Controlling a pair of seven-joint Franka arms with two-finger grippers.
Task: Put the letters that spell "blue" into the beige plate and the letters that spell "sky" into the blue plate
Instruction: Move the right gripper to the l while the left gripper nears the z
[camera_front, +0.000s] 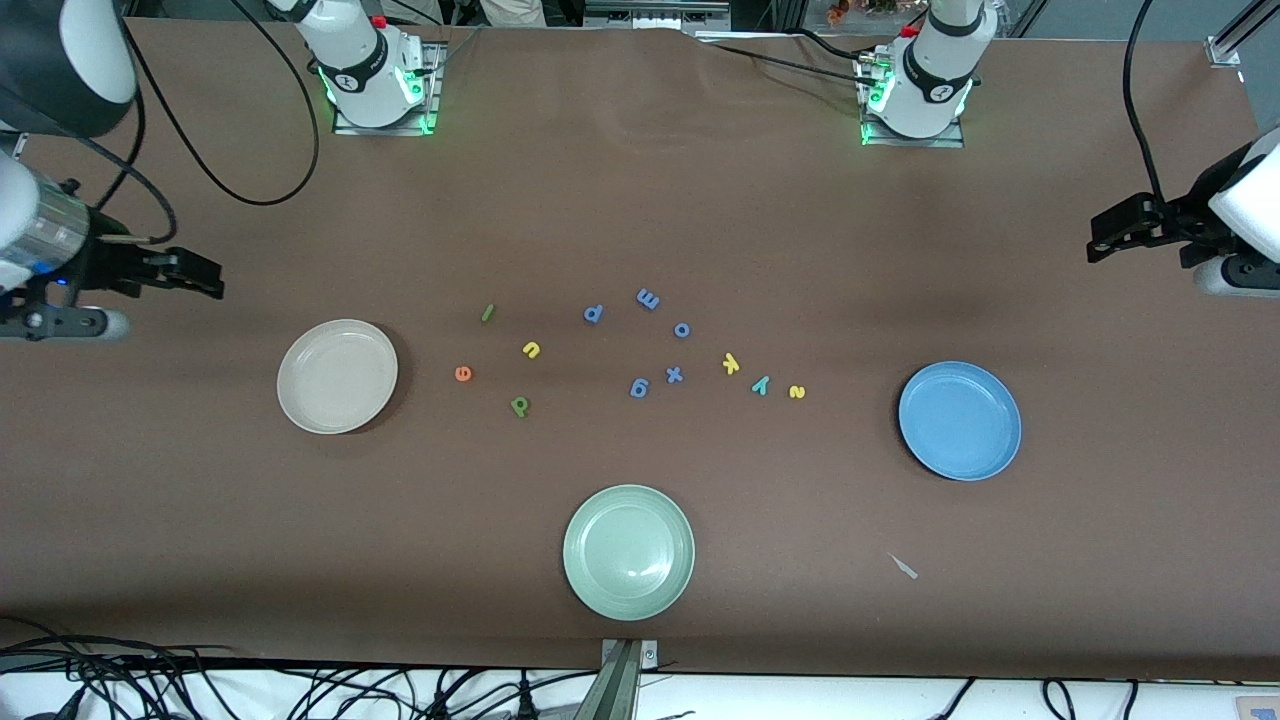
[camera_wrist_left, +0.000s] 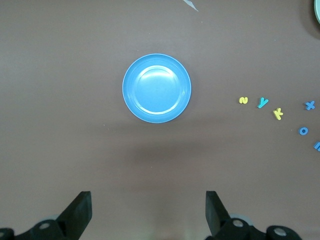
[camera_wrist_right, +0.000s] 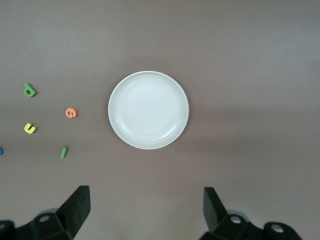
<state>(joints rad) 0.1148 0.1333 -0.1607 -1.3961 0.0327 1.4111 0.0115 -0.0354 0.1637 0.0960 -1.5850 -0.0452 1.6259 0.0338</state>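
- Brown table, both arm bases along its top edge in the front view, cables along the lower edge. Three plates and a scatter of small foam letters on it.
- beige plate sits toward the right arm's end, empty. blue plate sits toward the left arm's end, empty too. pale green plate is nearest the front camera, not part of the job.
- "blue" letters are all loose on the table beside the beige plate: orange e, yellow u, green b, dark-green l. None touches the plate.
- "sky" letters lie in a short row between the centre cluster and the blue plate: yellow k, teal y, yellow s. The s is the one closest to the plate, clearly apart from it.
- Periwinkle letters sit in the middle between the two groups. I leave those alone.
- right gripper hangs high over the table edge at its own end, jaws spread wide, nothing between them. Its wrist view looks straight down on the beige plate.
- left gripper is the same at its end: up in the air, jaws wide, empty, blue plate centred in its wrist view.
- Progress as I read it: zero of seven letters placed. All four "blue" and all three "sky" picks remain.
- I'd start with the e for the right arm and the s for the left, each being the closest to its plate.
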